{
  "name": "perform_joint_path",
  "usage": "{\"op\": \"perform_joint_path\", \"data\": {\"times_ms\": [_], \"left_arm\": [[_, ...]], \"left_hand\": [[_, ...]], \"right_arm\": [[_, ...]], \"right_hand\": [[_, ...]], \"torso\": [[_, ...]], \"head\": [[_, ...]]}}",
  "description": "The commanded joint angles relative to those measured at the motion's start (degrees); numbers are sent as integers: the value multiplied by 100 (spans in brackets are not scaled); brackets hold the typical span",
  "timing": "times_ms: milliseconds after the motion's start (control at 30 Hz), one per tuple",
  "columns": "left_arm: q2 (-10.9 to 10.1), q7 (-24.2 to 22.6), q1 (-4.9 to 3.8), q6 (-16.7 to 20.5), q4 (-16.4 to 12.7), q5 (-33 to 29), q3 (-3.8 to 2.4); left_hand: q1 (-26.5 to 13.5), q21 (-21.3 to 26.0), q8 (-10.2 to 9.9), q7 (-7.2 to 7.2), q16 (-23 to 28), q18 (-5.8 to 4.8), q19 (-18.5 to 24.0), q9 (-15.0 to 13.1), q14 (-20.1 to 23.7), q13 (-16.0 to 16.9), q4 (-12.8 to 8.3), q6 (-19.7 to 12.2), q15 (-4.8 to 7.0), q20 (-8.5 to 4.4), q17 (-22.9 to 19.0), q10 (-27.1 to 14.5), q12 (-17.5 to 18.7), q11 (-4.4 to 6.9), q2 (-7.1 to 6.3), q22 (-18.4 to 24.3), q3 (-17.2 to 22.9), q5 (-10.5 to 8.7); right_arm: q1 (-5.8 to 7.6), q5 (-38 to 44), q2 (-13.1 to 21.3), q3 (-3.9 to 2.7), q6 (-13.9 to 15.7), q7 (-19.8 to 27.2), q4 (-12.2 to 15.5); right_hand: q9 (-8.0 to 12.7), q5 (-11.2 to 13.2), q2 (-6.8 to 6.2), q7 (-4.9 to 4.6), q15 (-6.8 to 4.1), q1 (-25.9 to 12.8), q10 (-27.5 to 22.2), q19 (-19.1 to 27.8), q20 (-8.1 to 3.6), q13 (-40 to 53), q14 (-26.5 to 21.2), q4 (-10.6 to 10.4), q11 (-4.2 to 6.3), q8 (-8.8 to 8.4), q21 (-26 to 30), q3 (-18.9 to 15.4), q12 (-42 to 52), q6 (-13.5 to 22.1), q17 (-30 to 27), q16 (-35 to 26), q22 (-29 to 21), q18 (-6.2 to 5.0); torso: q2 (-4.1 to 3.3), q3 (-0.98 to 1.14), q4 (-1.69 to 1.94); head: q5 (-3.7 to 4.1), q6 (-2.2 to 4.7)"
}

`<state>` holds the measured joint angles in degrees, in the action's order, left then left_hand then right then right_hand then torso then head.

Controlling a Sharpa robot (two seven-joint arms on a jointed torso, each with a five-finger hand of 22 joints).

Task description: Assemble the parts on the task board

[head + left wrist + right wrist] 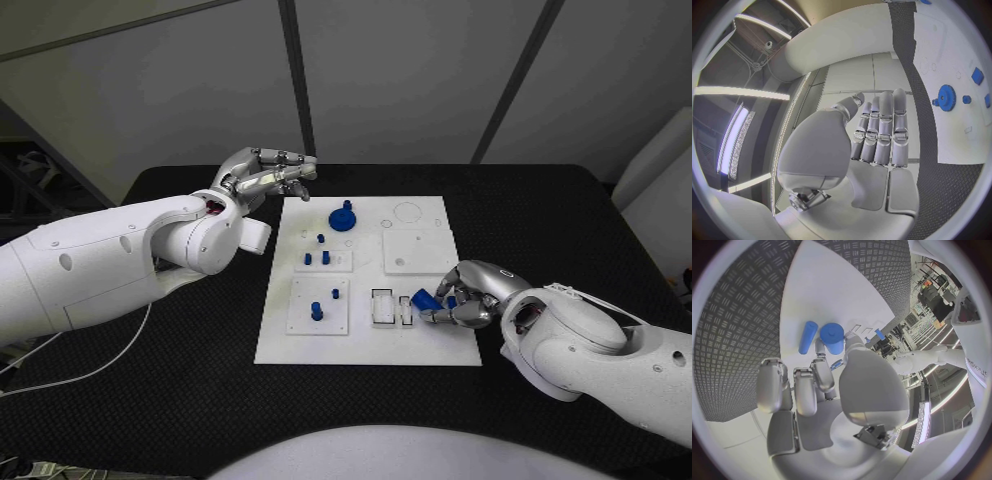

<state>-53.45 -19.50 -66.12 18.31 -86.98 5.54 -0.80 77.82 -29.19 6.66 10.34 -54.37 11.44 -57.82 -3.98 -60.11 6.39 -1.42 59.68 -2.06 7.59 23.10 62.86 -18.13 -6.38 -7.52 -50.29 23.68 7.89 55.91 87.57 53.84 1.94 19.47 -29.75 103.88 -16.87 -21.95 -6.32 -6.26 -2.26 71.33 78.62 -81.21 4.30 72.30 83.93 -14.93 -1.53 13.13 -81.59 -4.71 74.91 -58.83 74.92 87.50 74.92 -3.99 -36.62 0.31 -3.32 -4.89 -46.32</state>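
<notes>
The white task board (pixel 368 345) lies in the middle of the black table. On it stand a blue gear (pixel 342 218) and several small blue pegs (pixel 316 312). My right hand (pixel 469 295) hovers low over the board's near right part and pinches a blue part (pixel 426 299) beside the white slots (pixel 382 306). In the right wrist view the blue part (pixel 833 337) sits at the fingertips, with a blue bar (pixel 807 337) next to it over the board (pixel 817 295). My left hand (pixel 267 172) hangs above the board's far left corner, fingers stretched out (pixel 879 130), holding nothing.
A raised white square plate (pixel 418 250) sits on the board's right half, with circular recesses (pixel 408 211) beyond it. The left wrist view shows the gear (pixel 946 96) and small blue pieces (pixel 977 75) on the board (pixel 954 135). Black table surrounds the board.
</notes>
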Motion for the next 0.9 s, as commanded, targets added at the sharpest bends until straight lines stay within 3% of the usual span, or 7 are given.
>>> {"op": "perform_joint_path", "data": {"times_ms": [33,400,700,900], "left_arm": [[1,-33,-8,-51,-14,-19,-3],[3,-20,-8,-63,-15,-19,-3],[-2,-13,-7,-69,-9,-19,-2],[20,-10,-3,-81,10,-19,1]], "left_hand": [[-8,24,-8,1,25,-107,8,1,11,9,1,-49,-18,39,-6,-33,-19,14,36,5,-27,33],[-9,29,-7,2,26,-107,7,1,12,10,2,-51,-18,39,-7,-38,-22,13,38,8,-30,33],[-9,29,-7,2,26,-107,7,1,12,10,2,-51,-18,39,-7,-38,-22,13,38,8,-30,33],[-9,29,-7,2,26,-107,7,1,12,10,2,-51,-18,39,-7,-38,-22,13,38,8,-30,33]], "right_arm": [[-34,62,-64,8,-134,-77,-61],[-66,64,-179,9,15,-143,-121],[-70,39,20,7,617,-169,147],[-68,-58,143,3,960,-135,414]], "right_hand": [[14,-25,16,12,16,41,-13,-42,2,-2,504,6,-17,16,-15,-28,13,43,1035,31,306,103],[-57,-71,80,20,13,78,7,-42,0,49,505,-85,-12,80,-15,-98,28,64,1044,33,311,104],[-277,-590,262,102,-47,309,170,-146,-49,287,533,-114,63,294,-116,-146,186,-44,1167,91,459,137],[-352,-722,317,127,-66,337,201,-174,-68,328,540,-135,85,345,-144,-173,203,-60,1199,106,500,147]], "torso": [[0,-1,2],[1,-3,-7],[7,1,-17],[7,1,-10]], "head": [[-5,2],[-14,14],[-23,35],[3,61]]}}
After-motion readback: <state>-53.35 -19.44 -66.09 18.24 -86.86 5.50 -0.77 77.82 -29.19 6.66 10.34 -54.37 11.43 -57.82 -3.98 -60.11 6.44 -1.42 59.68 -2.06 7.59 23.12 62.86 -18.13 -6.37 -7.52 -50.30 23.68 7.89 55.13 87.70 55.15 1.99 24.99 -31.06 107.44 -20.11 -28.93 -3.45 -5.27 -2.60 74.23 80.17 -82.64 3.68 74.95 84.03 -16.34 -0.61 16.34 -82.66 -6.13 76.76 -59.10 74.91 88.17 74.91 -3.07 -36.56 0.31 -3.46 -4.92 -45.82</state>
